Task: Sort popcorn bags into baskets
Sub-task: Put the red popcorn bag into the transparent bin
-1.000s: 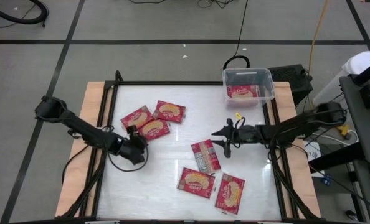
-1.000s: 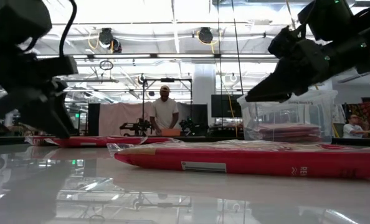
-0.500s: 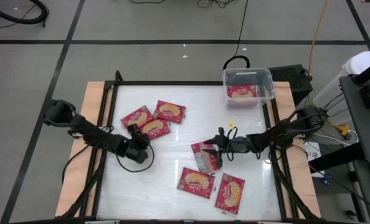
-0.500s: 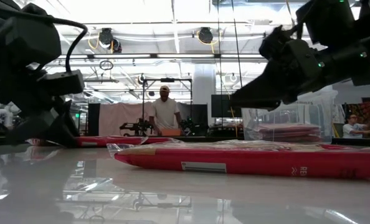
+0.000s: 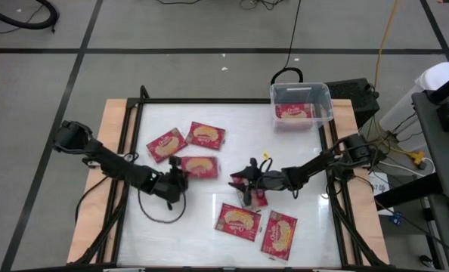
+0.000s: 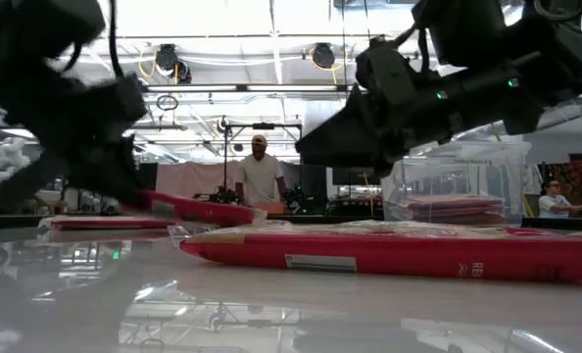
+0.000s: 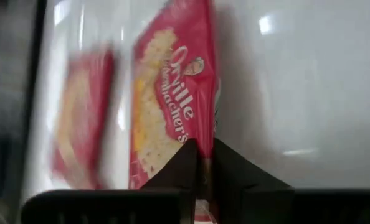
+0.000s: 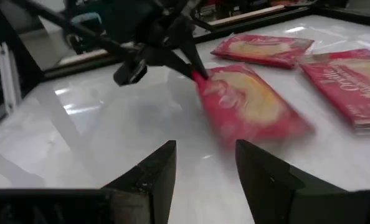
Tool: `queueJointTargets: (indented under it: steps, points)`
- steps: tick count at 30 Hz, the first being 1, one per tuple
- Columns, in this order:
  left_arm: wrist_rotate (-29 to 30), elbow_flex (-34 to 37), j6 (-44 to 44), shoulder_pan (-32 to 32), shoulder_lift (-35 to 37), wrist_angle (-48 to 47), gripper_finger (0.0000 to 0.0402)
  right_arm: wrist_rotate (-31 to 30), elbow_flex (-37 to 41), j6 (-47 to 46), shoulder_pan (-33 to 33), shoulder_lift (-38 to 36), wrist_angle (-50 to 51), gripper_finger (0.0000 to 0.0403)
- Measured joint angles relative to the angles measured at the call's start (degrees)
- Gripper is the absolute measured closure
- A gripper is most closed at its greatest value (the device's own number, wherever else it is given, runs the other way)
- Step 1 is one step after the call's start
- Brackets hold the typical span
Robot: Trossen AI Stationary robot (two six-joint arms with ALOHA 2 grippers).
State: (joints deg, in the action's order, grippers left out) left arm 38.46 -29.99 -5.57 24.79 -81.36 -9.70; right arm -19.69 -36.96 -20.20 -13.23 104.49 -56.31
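Red popcorn bags lie flat on the white table: two at the far left [image 5: 166, 143] [image 5: 206, 134] and two near the front edge [image 5: 238, 221] [image 5: 279, 234]. My left gripper [image 5: 178, 172] is shut on another bag [image 5: 200, 166] at the table's middle left. My right gripper [image 5: 243, 185] hovers open, pointing toward the table's left, over a bag [image 5: 255, 199] that lies grey back up. Its fingers [image 8: 154, 171] have nothing between them. The clear basket [image 5: 301, 104] stands at the far right corner with a bag inside. My left gripper pinches the bag's short end [image 7: 200, 144], near one corner, between its two fingers. It comes from the table's left, slanting down, with the fingers along the bag. The held end [image 8: 199, 78] is raised and the bag [image 6: 198, 208] slopes down away from the fingers.
A black frame [image 5: 232, 100] edges the table, with wooden strips [image 5: 111, 151] outside it. A dark box [image 5: 354, 94] sits to the right of the basket. A person [image 6: 259, 176] stands far behind the table. Bare tabletop lies between the bags and the basket [image 5: 247, 136].
My left gripper has rolled its wrist, taken hold of the bag's end and drawn the bag toward the table's right, raising the held end. My right gripper has moved toward the table's left and come over the grey-backed bag, staying open.
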Motion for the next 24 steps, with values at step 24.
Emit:
queueJointTargets:
  steps: [24]
  points:
    - [2.07,-15.33,-72.2,-2.78,0.11,2.56,0.0384,30.49,-18.15,12.11,20.53,-13.22,41.23,0.0245]
